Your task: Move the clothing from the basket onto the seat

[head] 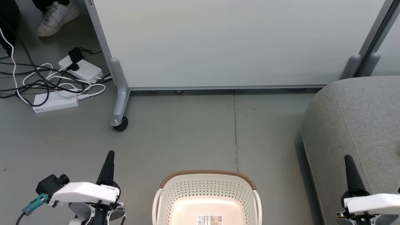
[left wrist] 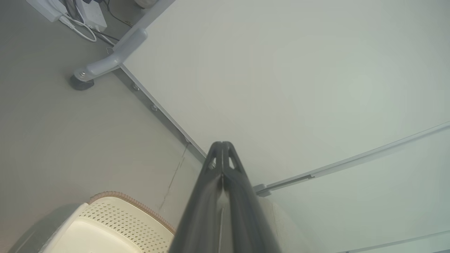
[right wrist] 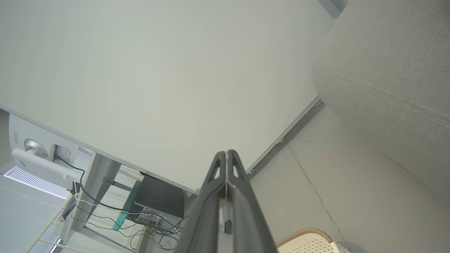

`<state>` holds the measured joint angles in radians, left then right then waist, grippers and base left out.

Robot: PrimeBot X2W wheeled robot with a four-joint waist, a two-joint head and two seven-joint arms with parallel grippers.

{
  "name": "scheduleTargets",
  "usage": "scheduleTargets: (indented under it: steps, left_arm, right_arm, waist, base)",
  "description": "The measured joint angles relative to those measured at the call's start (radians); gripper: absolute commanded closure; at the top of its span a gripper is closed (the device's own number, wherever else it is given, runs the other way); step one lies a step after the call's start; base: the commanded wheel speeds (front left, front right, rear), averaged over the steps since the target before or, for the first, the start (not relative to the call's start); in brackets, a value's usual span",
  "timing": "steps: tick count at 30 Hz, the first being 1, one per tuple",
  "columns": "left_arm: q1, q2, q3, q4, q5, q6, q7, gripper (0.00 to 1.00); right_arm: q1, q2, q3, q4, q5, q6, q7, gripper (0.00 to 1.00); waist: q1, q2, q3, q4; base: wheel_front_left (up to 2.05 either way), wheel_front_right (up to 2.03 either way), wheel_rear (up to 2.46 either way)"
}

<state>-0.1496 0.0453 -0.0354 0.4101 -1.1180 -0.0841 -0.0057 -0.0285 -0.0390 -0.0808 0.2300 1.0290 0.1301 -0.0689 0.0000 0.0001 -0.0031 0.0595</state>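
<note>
Head view: paper label (head: 210,219) inside basket (head: 206,172)

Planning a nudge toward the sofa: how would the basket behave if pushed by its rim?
The basket looks like perforated plastic, its bare bottom showing, so probably light. On the smooth floor it would likely slide rather than tip. Its walls may flex.

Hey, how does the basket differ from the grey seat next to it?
The basket is cream perforated plastic, brown-rimmed; the seat is grey fabric with a stitched seam. The basket is a hollow tub, a paper label on its bottom; the seat is a solid cushion. The seat looks much the bigger and stands to the basket's right. Both have rounded corners and sit on the grey floor.
</note>
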Motion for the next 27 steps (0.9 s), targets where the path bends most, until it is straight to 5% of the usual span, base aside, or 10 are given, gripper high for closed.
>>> scheduleTargets:
  steps: [27]
  left_arm:
    - [-0.065,0.001,0.050,0.012,-0.213,-0.021,0.076,1.00]
  right_arm:
    - [-0.035,-0.003,-0.036,0.007,0.257,-0.001,0.057,1.00]
  waist:
    - [0.0000,0.0000,0.001,-0.023]
  base:
    - [0.00,0.00,0.00]
